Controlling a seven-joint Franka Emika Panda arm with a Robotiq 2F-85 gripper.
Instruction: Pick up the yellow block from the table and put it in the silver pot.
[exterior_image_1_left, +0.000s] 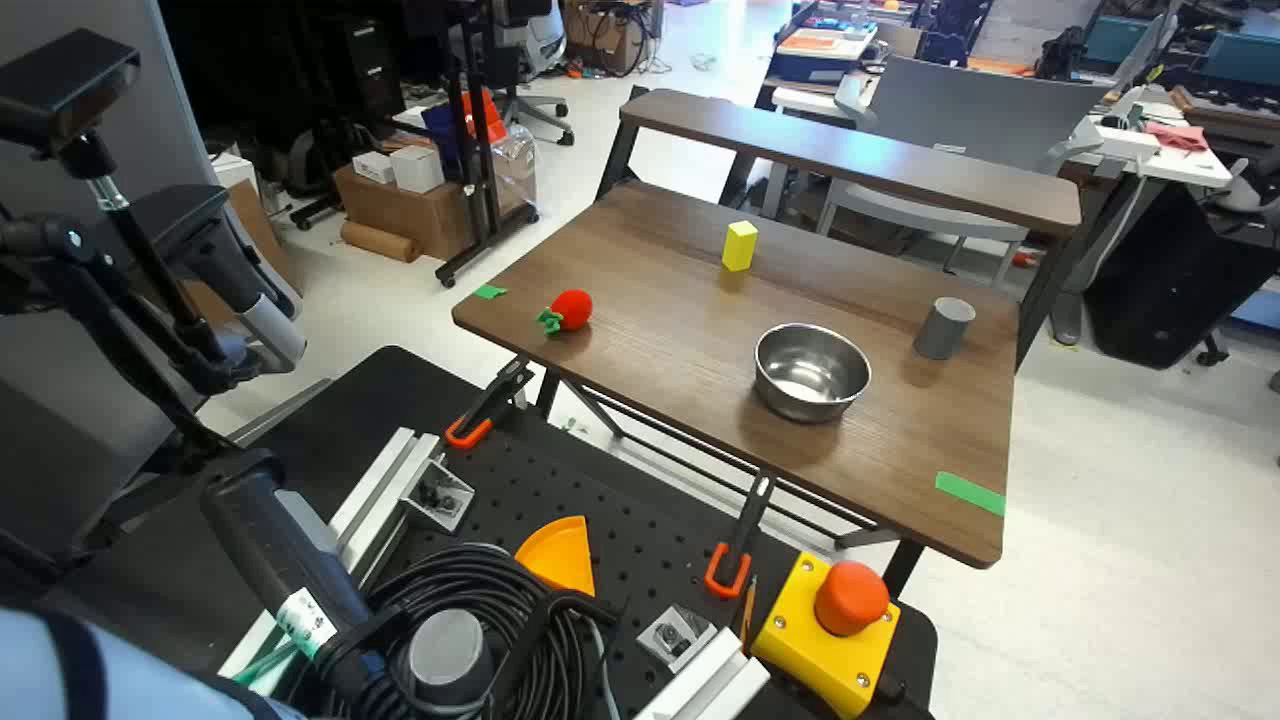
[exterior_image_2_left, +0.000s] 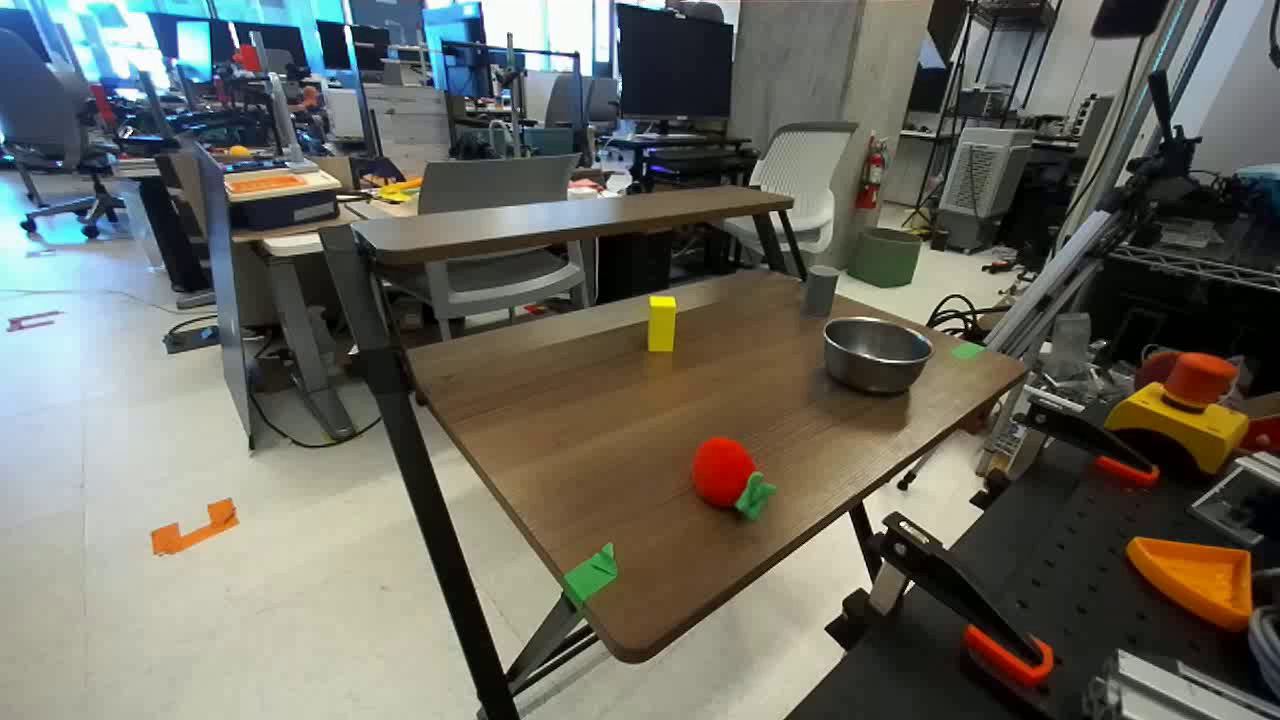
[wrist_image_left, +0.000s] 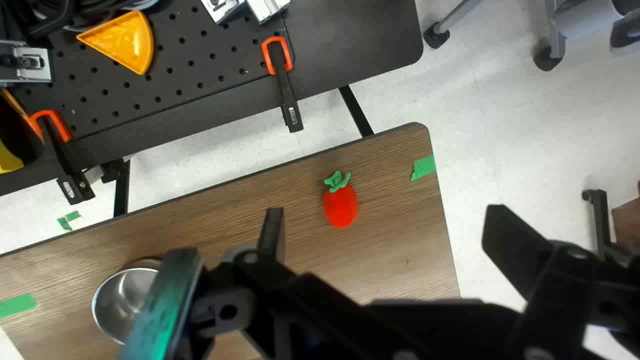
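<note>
the silver pot (exterior_image_1_left: 812, 385) sits on the table (exterior_image_1_left: 650, 350). the yellow block (exterior_image_1_left: 739, 247) stands upright on the table, apart from the pot and to its left in both exterior views. the grey cup (exterior_image_1_left: 944, 330) is near the pot; the red object (wrist_image_left: 341, 207) lies well apart from it. in the wrist view the gripper (wrist_image_left: 385, 225) partly hides the pot, its 2 fingers (wrist_image_left: 512, 250) spread wide apart.

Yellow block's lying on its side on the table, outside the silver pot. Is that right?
Not quite: the yellow block stands upright, as both exterior views show. It is on the table, outside the silver pot.
</note>
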